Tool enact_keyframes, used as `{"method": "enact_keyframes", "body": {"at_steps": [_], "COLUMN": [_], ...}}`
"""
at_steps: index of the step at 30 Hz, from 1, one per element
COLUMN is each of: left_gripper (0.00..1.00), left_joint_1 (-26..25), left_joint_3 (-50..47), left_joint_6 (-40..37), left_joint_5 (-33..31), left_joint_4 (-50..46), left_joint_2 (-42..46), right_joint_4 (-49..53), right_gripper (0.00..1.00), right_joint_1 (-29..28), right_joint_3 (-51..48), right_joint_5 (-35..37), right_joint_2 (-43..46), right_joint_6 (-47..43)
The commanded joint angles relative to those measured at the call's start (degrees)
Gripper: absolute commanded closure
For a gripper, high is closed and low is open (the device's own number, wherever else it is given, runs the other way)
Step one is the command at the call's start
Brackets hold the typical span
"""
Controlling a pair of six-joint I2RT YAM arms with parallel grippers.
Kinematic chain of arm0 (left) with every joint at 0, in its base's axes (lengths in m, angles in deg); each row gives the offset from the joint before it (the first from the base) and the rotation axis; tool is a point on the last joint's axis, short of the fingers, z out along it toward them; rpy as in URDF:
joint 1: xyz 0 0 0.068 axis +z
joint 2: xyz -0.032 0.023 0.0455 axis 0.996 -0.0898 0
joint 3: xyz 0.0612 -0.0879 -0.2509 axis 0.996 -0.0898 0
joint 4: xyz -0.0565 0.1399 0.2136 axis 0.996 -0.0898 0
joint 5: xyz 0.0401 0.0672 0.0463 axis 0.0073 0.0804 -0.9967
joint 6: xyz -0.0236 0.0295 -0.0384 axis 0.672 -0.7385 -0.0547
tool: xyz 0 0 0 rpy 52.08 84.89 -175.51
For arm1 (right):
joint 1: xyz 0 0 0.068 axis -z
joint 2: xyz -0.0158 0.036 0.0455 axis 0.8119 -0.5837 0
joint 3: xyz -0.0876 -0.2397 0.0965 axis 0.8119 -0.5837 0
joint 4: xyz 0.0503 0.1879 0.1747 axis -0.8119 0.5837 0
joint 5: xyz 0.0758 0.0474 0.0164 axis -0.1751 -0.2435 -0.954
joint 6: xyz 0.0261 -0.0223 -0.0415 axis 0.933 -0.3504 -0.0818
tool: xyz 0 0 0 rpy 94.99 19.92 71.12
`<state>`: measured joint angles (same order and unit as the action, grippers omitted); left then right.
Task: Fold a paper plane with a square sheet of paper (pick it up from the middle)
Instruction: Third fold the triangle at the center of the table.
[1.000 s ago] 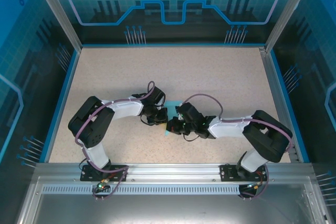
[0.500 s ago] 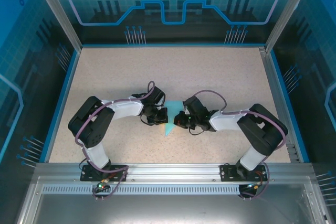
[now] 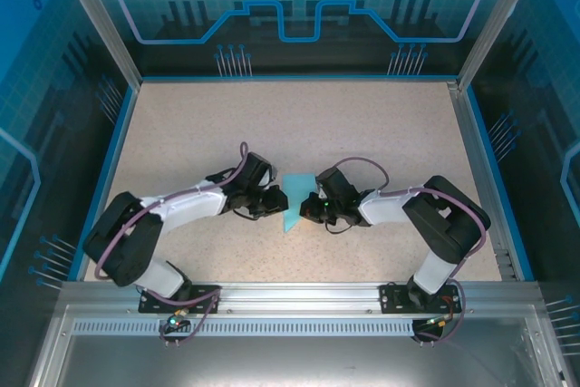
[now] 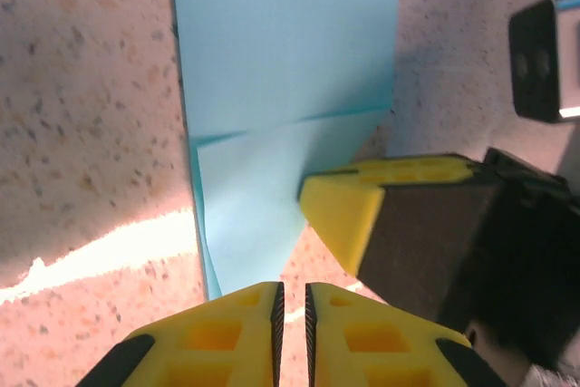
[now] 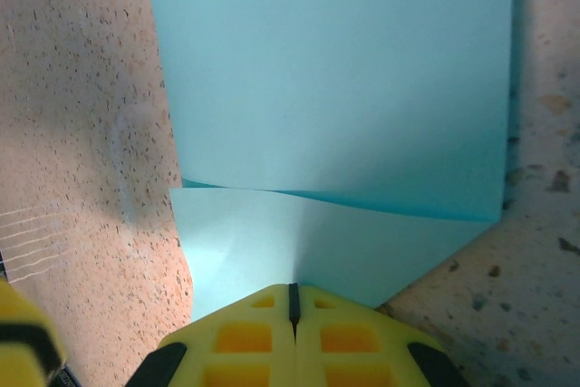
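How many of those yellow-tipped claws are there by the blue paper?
2. The left gripper sits just left of the paper and the right gripper just right of it, both mid-table.

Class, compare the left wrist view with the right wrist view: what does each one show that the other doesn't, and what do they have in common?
Left wrist view: the left tool, its fingers a thin slit apart, and the right tool seen from the side, its yellow tip at the edge of the paper where a flap is folded. Right wrist view: the right tool's fingers from behind, shut, with the flap running under them. Both: the light blue paper lying on the speckled table, one flap folded over along a slanted crease.
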<state>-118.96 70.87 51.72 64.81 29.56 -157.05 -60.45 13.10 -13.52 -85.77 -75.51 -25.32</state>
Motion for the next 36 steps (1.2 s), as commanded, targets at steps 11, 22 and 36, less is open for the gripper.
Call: {"method": "enact_keyframes", "body": {"at_steps": [11, 22, 36], "left_gripper": [0.95, 0.99, 1.00], "left_joint_1": [-3.3, -3.5, -3.5], "left_joint_3": [-6.7, -6.7, -9.1], "left_joint_6": [10.0, 8.8, 8.1], "left_joint_5": [7.9, 5.1, 0.5], "left_joint_4": [12.7, 9.1, 6.5], "left_joint_2": [-3.0, -6.1, -7.5], "right_joint_4": [4.8, 4.6, 2.5], "right_gripper": [0.97, 0.98, 0.97], "right_joint_1": [0.3, 0.4, -3.0], "right_joint_3": [0.8, 0.9, 2.7], "right_joint_5": [1.5, 1.3, -1.2], "right_joint_2": [-0.3, 0.2, 3.9], "right_joint_6": [0.4, -0.2, -7.9]}}
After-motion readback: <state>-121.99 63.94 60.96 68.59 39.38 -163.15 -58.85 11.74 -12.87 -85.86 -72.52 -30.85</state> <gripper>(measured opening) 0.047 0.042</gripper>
